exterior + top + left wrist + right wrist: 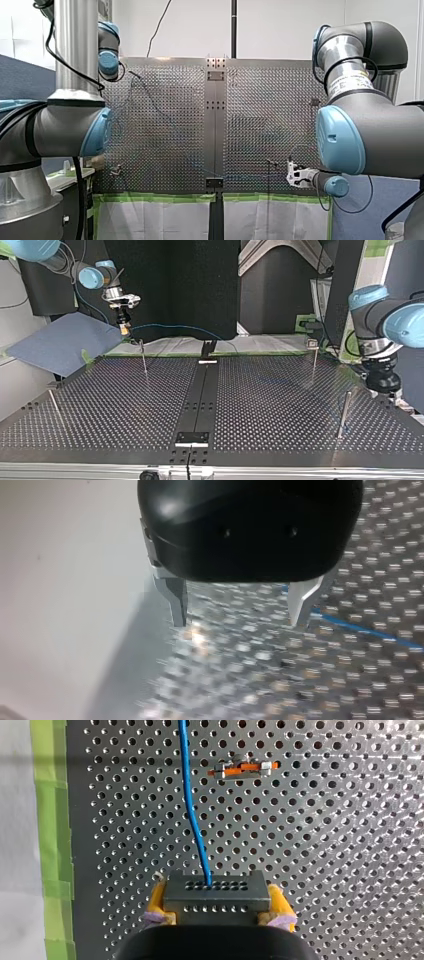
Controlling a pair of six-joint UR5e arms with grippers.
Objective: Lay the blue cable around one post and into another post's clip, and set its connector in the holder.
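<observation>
Your right gripper [218, 909] had fingers clamped on the connector [215, 892], blue cable [192, 810] trailing; left gripper [240, 609] fingers apart, empty. Looked early: routing & seating seemed undone

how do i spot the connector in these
In the right wrist view, find my right hand over the perforated table. The connector is the grey block clamped between its yellow pads, the only piece the blue cable runs into.
</observation>
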